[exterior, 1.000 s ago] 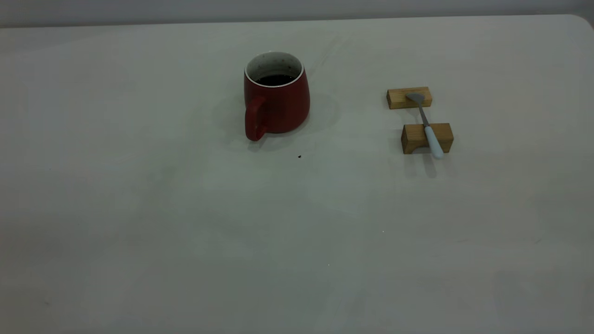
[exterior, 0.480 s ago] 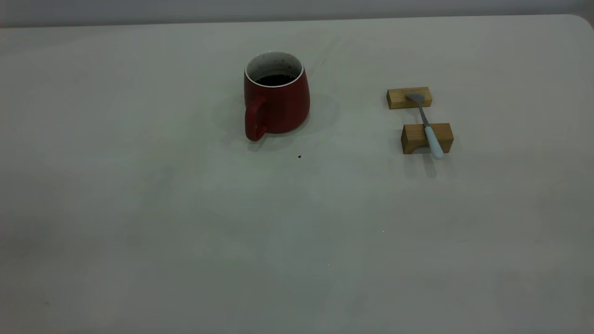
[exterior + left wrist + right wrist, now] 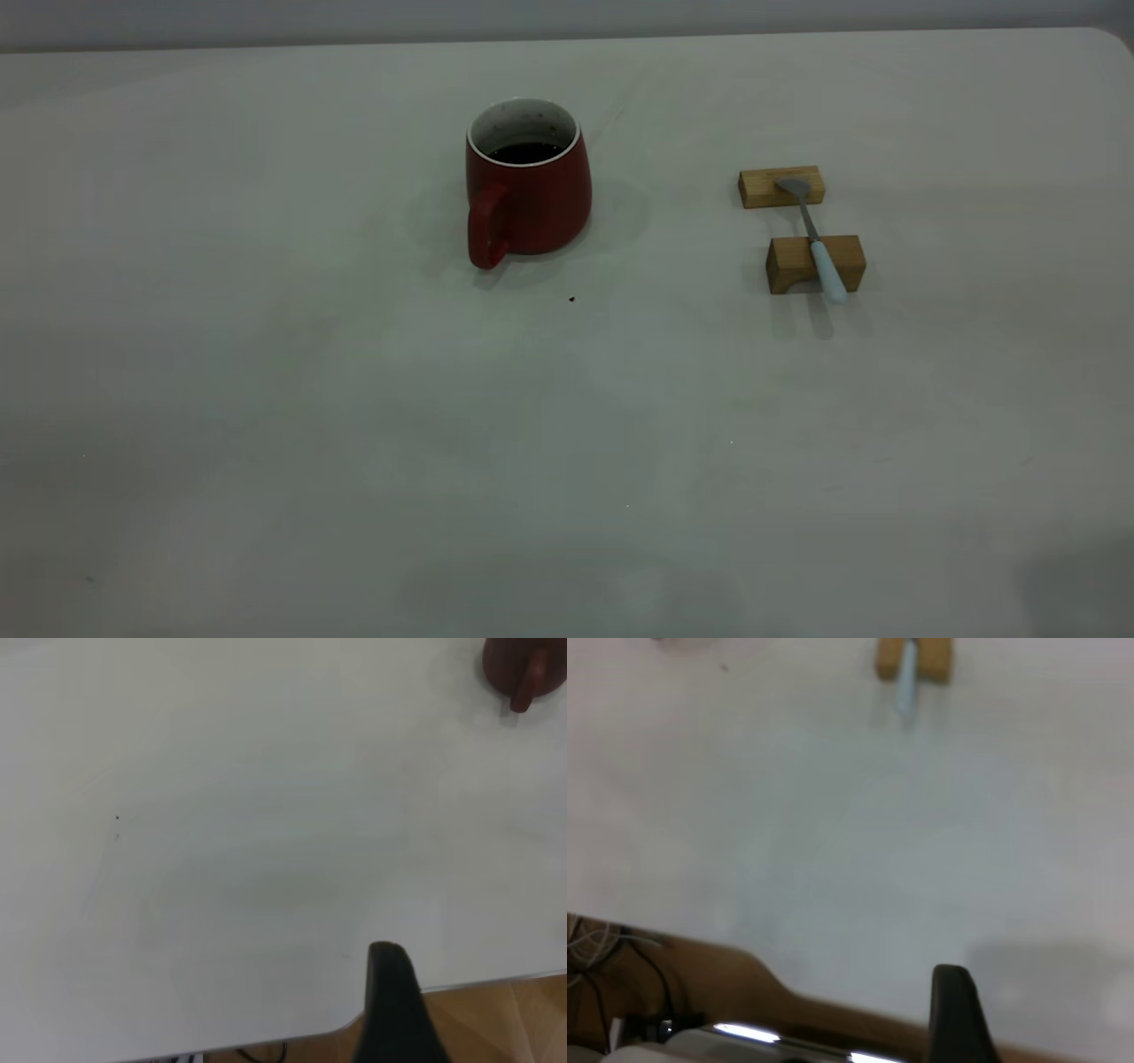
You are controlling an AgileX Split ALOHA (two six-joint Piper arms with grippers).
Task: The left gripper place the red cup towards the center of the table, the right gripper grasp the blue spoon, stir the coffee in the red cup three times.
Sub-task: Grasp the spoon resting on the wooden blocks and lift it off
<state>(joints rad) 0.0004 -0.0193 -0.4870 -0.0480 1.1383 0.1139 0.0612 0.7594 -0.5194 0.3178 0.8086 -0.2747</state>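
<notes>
The red cup [image 3: 532, 199] stands upright on the table [image 3: 354, 399], at the back and a little left of the middle, its handle turned to the front. Dark coffee [image 3: 524, 152] lies inside it. The blue spoon [image 3: 824, 266] rests across two wooden blocks to the cup's right, bowl on the far block, pale handle over the near one. Neither gripper shows in the exterior view. In the left wrist view my left gripper [image 3: 390, 1010] is a black part over the table's edge, far from the cup [image 3: 523, 669]. My right gripper [image 3: 952, 1014] likewise hangs at the edge, far from the spoon [image 3: 906, 682].
The far wooden block [image 3: 781, 186] and the near one [image 3: 815, 263] sit right of the cup. A tiny dark speck [image 3: 571, 299] lies in front of the cup. Wood floor and cables show beyond the table edge in the wrist views.
The cup and the spoon have not moved. Faint shadows have appeared along the front edge of the table, at the middle and the right corner.
</notes>
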